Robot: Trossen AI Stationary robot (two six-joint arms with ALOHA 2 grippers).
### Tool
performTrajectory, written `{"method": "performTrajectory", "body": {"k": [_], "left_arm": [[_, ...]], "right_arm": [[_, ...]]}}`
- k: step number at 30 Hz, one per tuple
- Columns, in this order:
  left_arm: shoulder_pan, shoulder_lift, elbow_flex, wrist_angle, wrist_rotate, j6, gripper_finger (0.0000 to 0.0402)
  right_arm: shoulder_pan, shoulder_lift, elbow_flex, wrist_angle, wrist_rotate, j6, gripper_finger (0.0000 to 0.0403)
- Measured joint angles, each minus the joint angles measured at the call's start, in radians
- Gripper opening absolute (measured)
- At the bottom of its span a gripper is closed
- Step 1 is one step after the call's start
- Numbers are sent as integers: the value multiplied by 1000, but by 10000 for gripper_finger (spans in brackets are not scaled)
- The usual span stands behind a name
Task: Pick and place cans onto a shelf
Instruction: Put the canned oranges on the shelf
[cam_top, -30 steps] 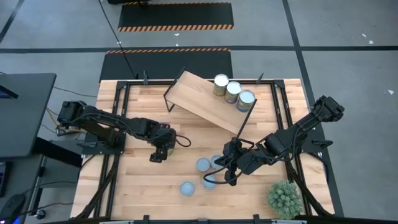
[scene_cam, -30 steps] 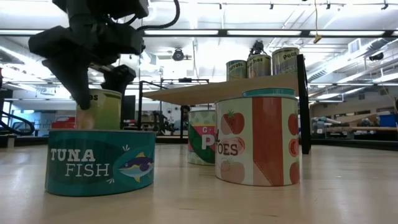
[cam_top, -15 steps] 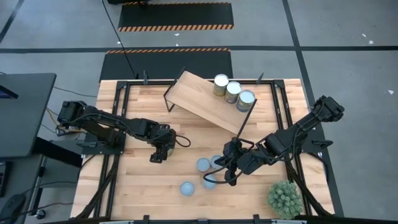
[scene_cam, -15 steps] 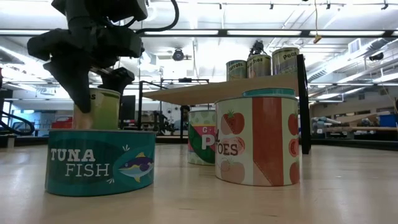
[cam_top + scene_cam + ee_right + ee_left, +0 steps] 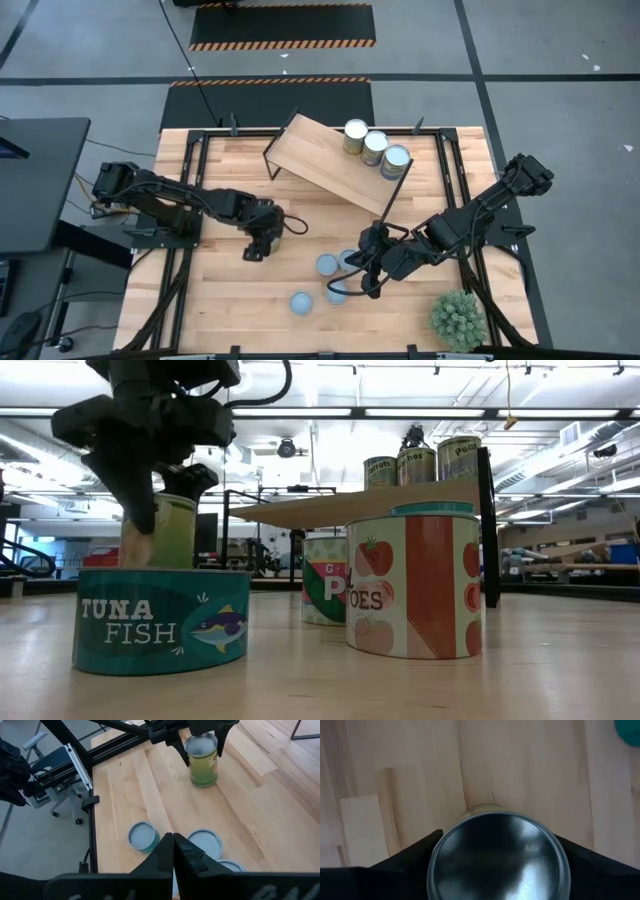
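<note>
Wooden surface (image 5: 230, 300), two robot arms, scattered cans.
Left hand (image 5: 257, 243) straddles an upright green can (image 5: 202, 761), fingers apart beside it; right hand (image 5: 362, 272) pressed together near three cans.

surface (image 5: 230, 300): light plank top in a dark frame
shelf (image 5: 330, 160): askew on it, three cans (image 5: 375, 147) at one end
loose cans (image 5: 326, 265): several on the planks
plant (image 5: 458, 318): near corner

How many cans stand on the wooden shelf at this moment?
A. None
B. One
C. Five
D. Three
D: the high view shows three cans in a row at one end of the shelf, and the low view shows the same three on top of it.
</note>
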Motion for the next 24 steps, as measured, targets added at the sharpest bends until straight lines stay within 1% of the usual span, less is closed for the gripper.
{"method": "performTrajectory", "body": {"k": [7, 14, 19, 24], "left_arm": [[34, 0, 104, -77, 6, -3, 307], [99, 0, 219, -190, 75, -1, 308], [127, 0, 340, -299, 95, 39, 309], [163, 11, 465, -372, 95, 79, 310]], "right_arm": [[-14, 0, 0, 0, -17, -9, 8], [-24, 0, 0, 0, -24, -14, 8], [-24, -9, 0, -26, -24, -17, 8], [-27, -61, 0, -38, -7, -27, 8]]}}
